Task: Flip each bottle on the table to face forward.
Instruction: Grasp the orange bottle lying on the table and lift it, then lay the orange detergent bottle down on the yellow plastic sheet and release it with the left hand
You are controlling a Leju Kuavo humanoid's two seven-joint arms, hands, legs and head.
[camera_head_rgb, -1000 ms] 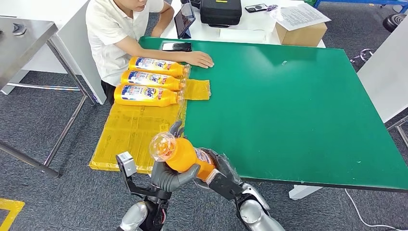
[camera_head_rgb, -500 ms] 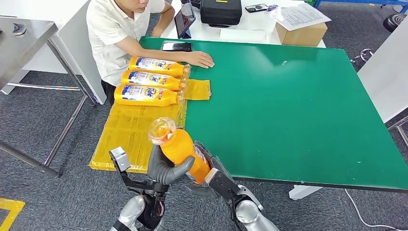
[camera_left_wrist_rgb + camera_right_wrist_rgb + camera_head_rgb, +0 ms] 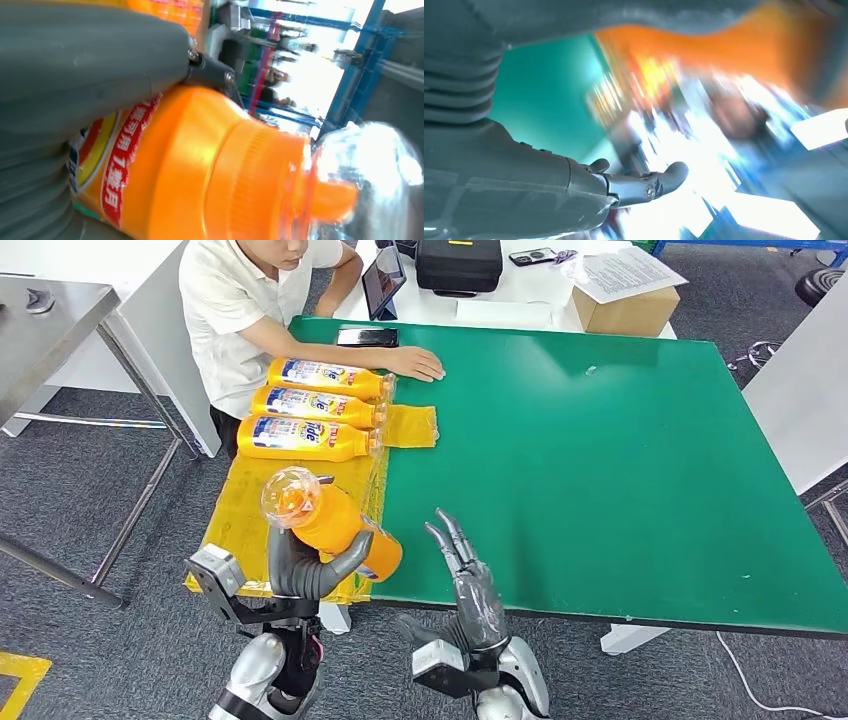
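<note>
Orange bottle (image 3: 335, 527) now rides in your left hand (image 3: 305, 570) alone, at 7 o'clock over the yellow mat (image 3: 270, 510); your right hand (image 3: 470, 585) has let go, fingers spread at the green table (image 3: 620, 460) near edge. Open tabletop lies toward 1 o'clock. Three bottles (image 3: 310, 408) rest at 11.

1 orange bottle (image 3: 335, 520) held, 3 bottles (image 3: 310, 408) flat

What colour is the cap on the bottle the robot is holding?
The clear dome-shaped cap is transparent over an orange spout, on the orange plastic bottle; left wrist view shows it best.
</note>
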